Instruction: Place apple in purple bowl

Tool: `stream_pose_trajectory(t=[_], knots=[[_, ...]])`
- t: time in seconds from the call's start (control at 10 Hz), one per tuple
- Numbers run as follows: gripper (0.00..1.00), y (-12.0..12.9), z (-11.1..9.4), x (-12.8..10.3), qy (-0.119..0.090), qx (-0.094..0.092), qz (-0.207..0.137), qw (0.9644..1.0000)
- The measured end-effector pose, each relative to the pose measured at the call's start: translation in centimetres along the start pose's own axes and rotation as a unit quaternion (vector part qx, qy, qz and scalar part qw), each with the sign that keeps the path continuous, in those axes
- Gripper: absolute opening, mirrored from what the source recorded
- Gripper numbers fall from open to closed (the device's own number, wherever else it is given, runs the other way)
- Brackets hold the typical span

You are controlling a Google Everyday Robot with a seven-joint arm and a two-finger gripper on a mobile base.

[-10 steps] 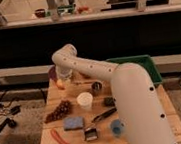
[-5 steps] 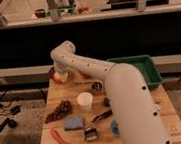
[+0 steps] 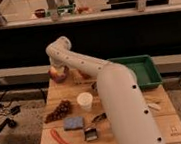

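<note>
Wooden table (image 3: 61, 92) carries: purple bowl (image 3: 59, 78) at far left edge, apple (image 3: 55, 73) in it; gripper (image 3: 58, 67) right above, behind arm; green tray (image 3: 145, 71) far right; white cup (image 3: 85, 101) centre; grape bunch (image 3: 58, 111), blue sponge (image 3: 73, 123), red chili (image 3: 60, 138) near front left

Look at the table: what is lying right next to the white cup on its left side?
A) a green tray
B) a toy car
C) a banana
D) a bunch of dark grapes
D, the dark grape bunch lies just left of the white cup on the wooden table. The gripper is far off at the back left corner, by the apple at the purple bowl.
</note>
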State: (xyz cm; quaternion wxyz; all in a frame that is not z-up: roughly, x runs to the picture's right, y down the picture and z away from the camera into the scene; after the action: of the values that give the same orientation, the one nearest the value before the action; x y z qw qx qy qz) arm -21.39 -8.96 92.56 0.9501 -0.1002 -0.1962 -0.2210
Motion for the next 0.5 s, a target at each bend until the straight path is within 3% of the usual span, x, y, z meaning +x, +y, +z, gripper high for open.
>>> stream_pose_trajectory(t=[0.2,0.5], knots=[[0.1,-0.41,0.58,-0.36,0.002,-0.001,-0.005,1.0],[0.33,-0.31,0.49,0.01,0.003,-0.001,-0.004,1.0]])
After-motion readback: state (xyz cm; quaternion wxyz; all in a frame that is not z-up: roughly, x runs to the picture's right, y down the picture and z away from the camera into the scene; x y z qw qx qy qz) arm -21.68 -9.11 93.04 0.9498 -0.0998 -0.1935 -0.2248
